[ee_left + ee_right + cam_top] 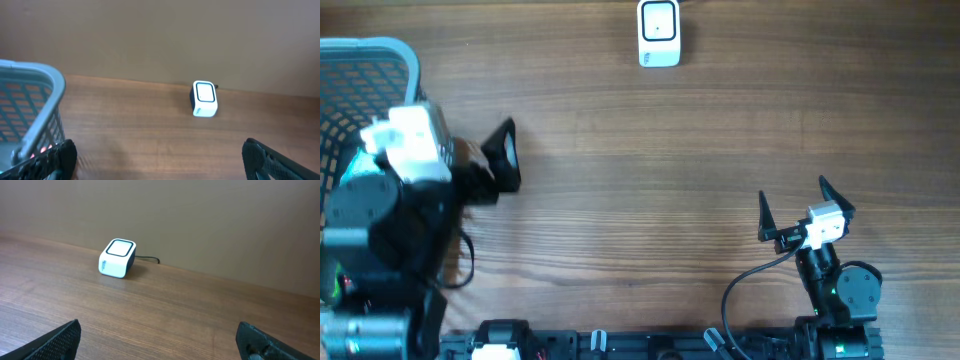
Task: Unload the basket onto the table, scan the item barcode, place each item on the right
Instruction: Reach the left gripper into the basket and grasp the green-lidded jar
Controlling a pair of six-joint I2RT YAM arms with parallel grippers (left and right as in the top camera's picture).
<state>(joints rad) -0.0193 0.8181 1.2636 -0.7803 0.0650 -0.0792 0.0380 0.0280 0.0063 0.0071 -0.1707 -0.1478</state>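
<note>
Scanner (659, 33): small white box with a dark-framed top, standing at the 12 o'clock edge of the desk (640, 200); a thin dark cable (148, 258) leaves its back
Left fingers (508, 165): spread wide, holding nothing and touching nothing, at 9 o'clock just beside the basket
Right fingers (762, 212): spread wide, empty, over bare wood at 4 o'clock, well apart from the scanner
Basket (390, 48): pale blue mesh, at 10 o'clock, partly covered by the left arm (380, 210); its contents cannot be told
Between fingers and scanner: only open wood grain on both sides
</note>
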